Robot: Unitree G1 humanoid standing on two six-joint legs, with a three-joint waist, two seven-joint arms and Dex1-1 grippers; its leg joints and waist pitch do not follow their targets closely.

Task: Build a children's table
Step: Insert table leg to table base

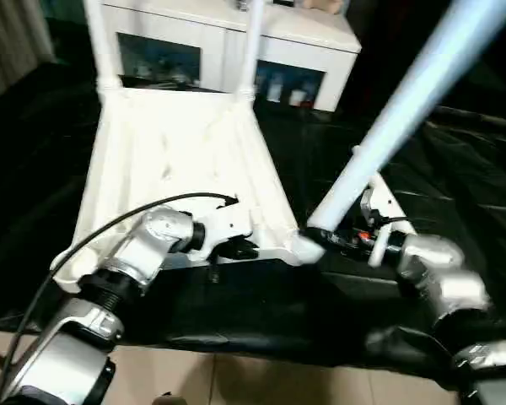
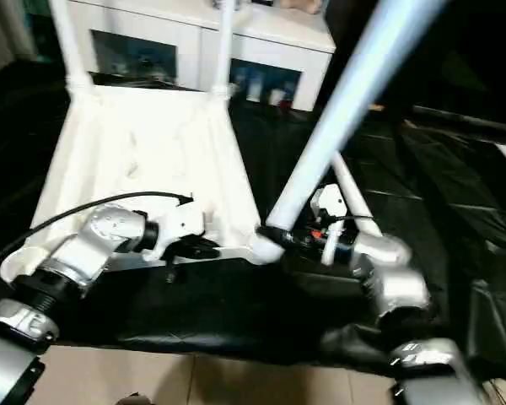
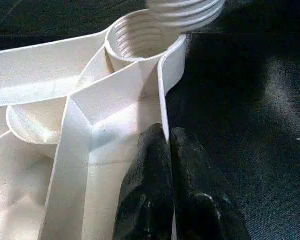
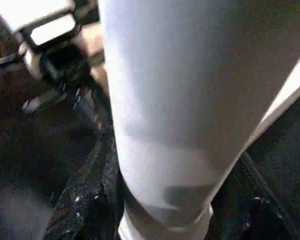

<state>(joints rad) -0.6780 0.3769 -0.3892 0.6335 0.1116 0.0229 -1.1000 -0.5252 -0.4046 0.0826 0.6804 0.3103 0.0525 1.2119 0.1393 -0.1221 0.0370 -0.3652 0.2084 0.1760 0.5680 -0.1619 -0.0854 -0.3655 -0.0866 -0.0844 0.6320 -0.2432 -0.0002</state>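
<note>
On the left we see our left gripper [image 1: 240,248] at the near edge of the tabletop [image 1: 181,160], which lies upside down on a black sheet [image 1: 455,169] with its ribbed underside facing up. In the left wrist view the two black fingers [image 3: 150,200] are pressed close together with the thin upright rim of the tabletop pinched between them, so the jaws are narrow and clamped on that edge. A black cable [image 1: 110,224] loops over our left forearm.

At the far side of the tabletop two legs [image 1: 251,46] already stand upright in the far corner sockets, in front of a white cabinet [image 1: 236,51] with glass doors.

Moving right, the near right corner socket [image 3: 140,37] shows its threaded inside in the left wrist view, and the ribbed end of a third leg [image 1: 405,110] sits tilted at its mouth; we cannot tell whether the threads have caught. This leg slants up and away to the right from that corner.

Further right, our right gripper [image 1: 341,242] holds that leg near its lower end, just beside the corner. In the right wrist view the dark fingers [image 4: 90,200] sit on either side of the white tube, jaws spread around it and gripping it. Another white tube [image 1: 388,202] lies on the sheet behind the right gripper.
</note>
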